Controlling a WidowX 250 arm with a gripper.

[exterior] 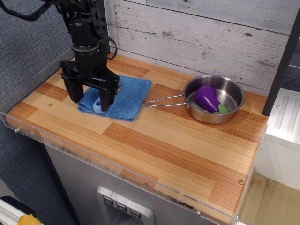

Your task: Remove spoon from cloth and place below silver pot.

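The blue cloth (125, 96) lies folded at the back left of the wooden table. The spoon (97, 105) lies on the cloth's left part; only the end of its light-blue handle shows between the fingers, and its grey bowl is hidden behind the gripper. My gripper (90, 97) is open and stands low over the spoon, one finger on each side of the handle. The silver pot (230, 101) sits at the back right with its wire handle pointing left toward the cloth, and a purple eggplant (206, 98) lies inside it.
A clear plastic lip (117, 174) runs along the table's front edge. A whitewashed plank wall (197, 33) stands behind. A dark post (280, 70) stands at the right. Bare wood (187, 145) spreads in front of the pot.
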